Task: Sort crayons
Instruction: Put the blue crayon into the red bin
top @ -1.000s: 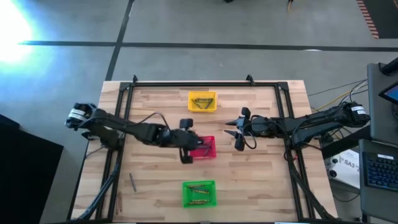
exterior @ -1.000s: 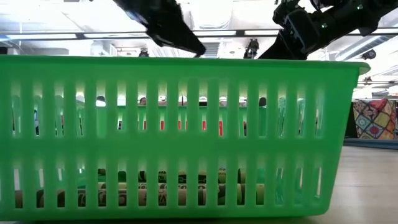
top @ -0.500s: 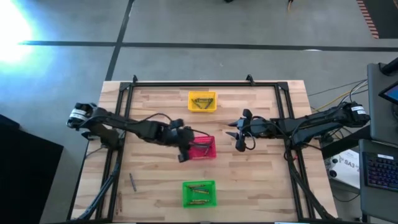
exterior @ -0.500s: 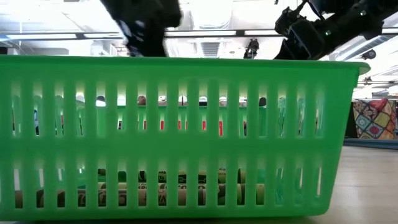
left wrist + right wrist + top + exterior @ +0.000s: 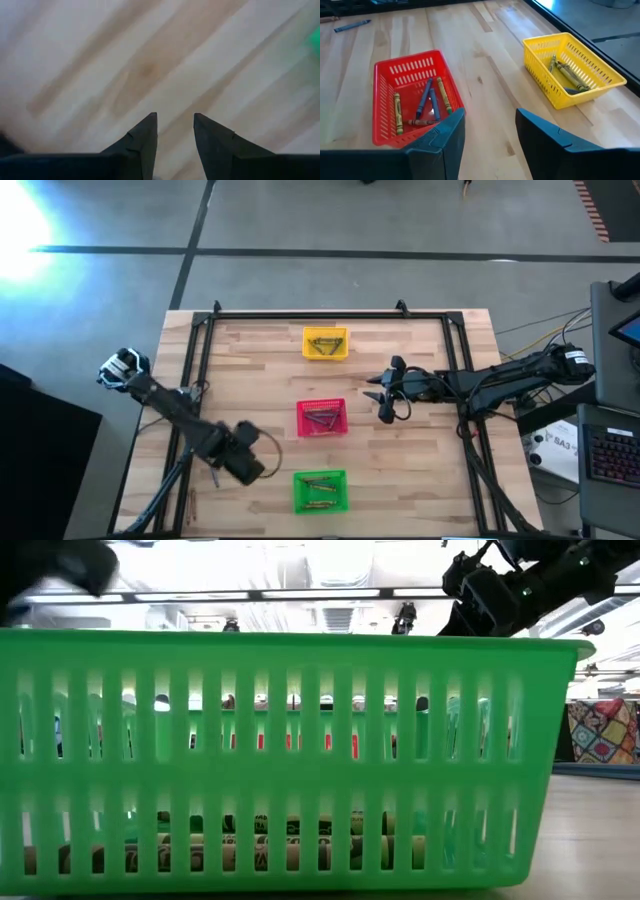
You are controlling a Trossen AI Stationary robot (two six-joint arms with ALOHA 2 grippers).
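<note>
Our left gripper point(image 5: 250, 467), jaws apart and empty, has swung off the red basket point(image 5: 322, 418) to the table's near-left, beside the green basket point(image 5: 320, 491). So that crayon is dropped; next are two loose crayons point(image 5: 213, 471) nearby. Farther off, our right gripper point(image 5: 377, 394) waits open.

Strong glare is washing out the floor point(image 5: 20, 225) far beyond the left gripper point(image 5: 175, 131), whose own view is smearing the table point(image 5: 150, 60) into blur. Ceiling lights point(image 5: 330, 592) are glowing overhead.
</note>
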